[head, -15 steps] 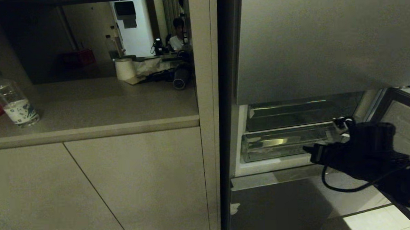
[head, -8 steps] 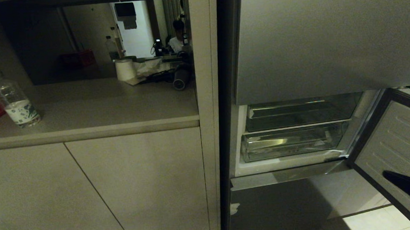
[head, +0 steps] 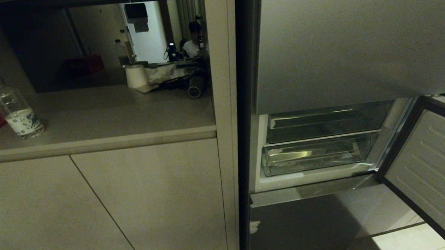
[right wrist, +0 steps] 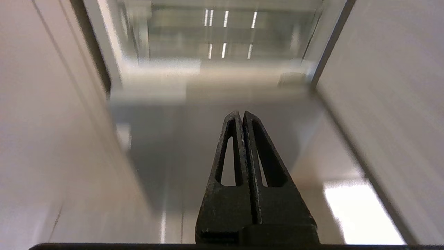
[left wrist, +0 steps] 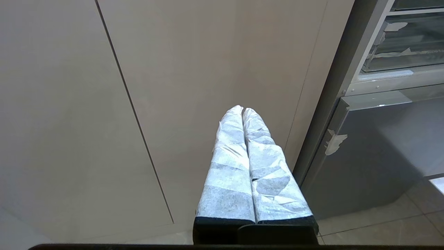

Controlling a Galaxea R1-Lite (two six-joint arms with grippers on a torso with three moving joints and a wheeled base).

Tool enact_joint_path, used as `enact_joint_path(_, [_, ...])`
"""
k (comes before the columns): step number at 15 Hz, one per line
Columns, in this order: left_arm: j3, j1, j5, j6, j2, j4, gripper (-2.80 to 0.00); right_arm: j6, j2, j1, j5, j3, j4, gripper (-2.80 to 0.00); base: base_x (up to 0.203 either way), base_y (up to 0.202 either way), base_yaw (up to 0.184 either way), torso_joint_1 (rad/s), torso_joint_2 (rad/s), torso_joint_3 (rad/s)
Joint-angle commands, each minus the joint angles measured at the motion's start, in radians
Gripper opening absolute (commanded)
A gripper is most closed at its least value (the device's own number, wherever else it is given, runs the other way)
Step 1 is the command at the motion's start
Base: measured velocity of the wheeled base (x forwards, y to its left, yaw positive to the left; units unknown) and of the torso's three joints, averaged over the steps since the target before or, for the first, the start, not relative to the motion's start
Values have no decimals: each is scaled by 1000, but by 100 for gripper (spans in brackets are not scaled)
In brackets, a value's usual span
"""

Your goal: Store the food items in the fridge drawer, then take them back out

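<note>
Grey steel fridge fills the right half of the head view, its middle compartment door swung open toward the robot's right; beige cabinets and a counter take the left half. Inside the opening, a shallower clear tray sits above the fridge drawer, which is pushed in and looks empty through its clear front wall. No food item visible in any view: not in the drawer, not on the counter, not in either gripper, so where it sits can't be told. Neither arm shows in the head view. Right gripper has its black fingers pressed together, holding nothing, tips pointing up at the open compartment, drawer well ahead of the tips and the open door off to one side of them. Left gripper parked low, its wrapped fingers together and empty, cabinet front straight ahead of the tips, fridge edge off to their side. Small stuff on the counter: water bottle, paper roll. Judgement: either the whole cycle is finished (drawer shut, empty, arms tucked) or nothing is stored yet; pictures alone don't settle which. Closing the door is probably left.
</note>
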Motion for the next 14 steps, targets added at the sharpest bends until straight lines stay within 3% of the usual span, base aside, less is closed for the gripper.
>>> enact_joint_path(1, [0, 0, 0, 0, 0, 0, -280, 46, -115, -7, -9, 34, -2, -280, 0, 0, 0, 0, 0, 0])
enact_joint_path(12, [0, 0, 0, 0, 0, 0, -280, 52, -113, -8, -12, 35, -2, -280, 0, 0, 0, 0, 0, 0])
enact_joint_path(14, [0, 0, 0, 0, 0, 0, -280, 53, -113, -8, -12, 35, -2, -280, -4, 4, -118, 3, 6, 1])
